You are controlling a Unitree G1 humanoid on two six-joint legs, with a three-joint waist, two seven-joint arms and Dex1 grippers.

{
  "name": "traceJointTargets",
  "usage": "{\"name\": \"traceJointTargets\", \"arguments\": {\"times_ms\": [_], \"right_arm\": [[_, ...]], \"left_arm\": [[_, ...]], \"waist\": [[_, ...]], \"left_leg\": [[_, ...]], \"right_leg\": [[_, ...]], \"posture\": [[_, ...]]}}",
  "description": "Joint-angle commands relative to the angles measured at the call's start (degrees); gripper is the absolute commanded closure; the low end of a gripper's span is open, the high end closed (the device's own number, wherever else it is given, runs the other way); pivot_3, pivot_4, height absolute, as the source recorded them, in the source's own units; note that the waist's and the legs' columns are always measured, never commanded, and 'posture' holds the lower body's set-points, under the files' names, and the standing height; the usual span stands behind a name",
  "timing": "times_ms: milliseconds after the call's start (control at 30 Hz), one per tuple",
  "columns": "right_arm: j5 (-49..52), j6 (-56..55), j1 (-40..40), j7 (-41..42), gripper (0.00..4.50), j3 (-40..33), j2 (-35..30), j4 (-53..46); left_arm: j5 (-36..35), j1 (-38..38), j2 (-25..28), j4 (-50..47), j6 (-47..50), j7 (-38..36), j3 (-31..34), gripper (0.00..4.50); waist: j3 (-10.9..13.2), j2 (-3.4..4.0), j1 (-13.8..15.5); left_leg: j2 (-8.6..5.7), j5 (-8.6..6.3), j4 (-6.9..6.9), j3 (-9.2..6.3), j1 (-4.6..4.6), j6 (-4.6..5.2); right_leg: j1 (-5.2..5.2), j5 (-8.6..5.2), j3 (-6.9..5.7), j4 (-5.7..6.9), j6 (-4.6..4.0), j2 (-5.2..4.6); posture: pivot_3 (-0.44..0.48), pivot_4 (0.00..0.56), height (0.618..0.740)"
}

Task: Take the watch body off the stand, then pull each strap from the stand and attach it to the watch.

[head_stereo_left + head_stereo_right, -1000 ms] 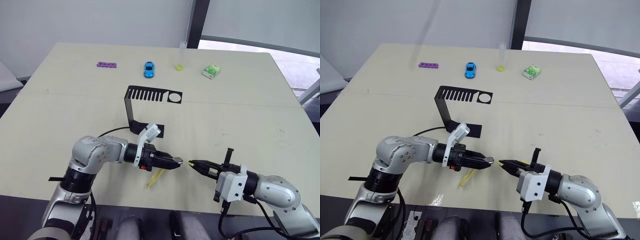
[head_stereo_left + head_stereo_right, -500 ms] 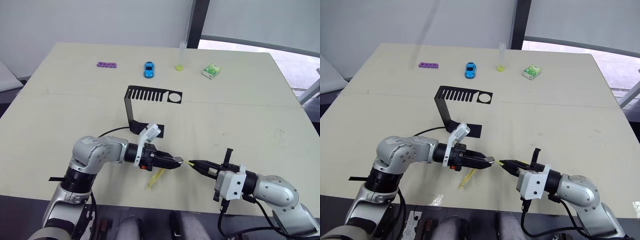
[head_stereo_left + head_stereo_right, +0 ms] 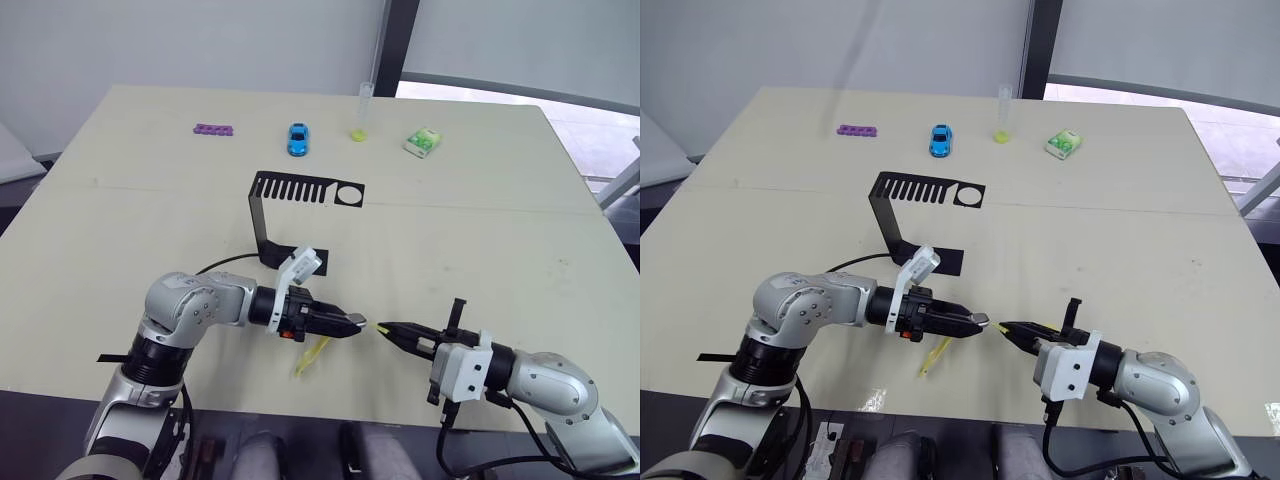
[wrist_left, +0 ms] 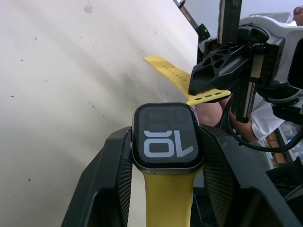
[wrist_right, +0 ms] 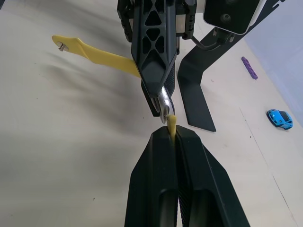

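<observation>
My left gripper (image 3: 349, 323) is shut on the watch body (image 4: 166, 136), a small black square case whose screen shows white digits. One yellow strap (image 3: 312, 355) hangs from the watch toward the table. My right gripper (image 3: 393, 330) is shut on the second yellow strap (image 5: 171, 124), whose short free end points at the watch's near edge. The two grippers face each other tip to tip near the table's front edge. I cannot tell if that strap end touches the case. The black stand (image 3: 272, 215) sits behind them on the table with nothing on it.
Along the far side of the table lie a purple piece (image 3: 214, 129), a blue toy car (image 3: 298, 139), a clear tube with a yellow tip (image 3: 362, 115) and a green packet (image 3: 423, 143). The table's front edge runs just below both grippers.
</observation>
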Motion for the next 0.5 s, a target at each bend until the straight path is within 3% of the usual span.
{"name": "traceJointTargets", "arguments": {"times_ms": [33,500], "right_arm": [[1.22,-0.9,-0.16,-0.03,4.5,0.32,0.02,-1.22],[1.17,-0.72,-0.64,-0.44,4.5,0.14,-0.25,-0.57]], "left_arm": [[-1.36,0.11,-0.44,-1.97,-0.4,-0.13,0.79,2.9],[-0.87,0.11,-0.27,-1.64,-0.58,0.08,0.51,2.9]], "waist": [[0.0,0.0,0.0],[0.0,0.0,0.0]], "left_leg": [[0.0,0.0,0.0,0.0,0.0,0.0],[0.0,0.0,0.0,0.0,0.0,0.0]], "right_leg": [[0.0,0.0,0.0,0.0,0.0,0.0],[0.0,0.0,0.0,0.0,0.0,0.0]], "posture": [[0.0,0.15,0.74],[0.0,0.15,0.74]]}}
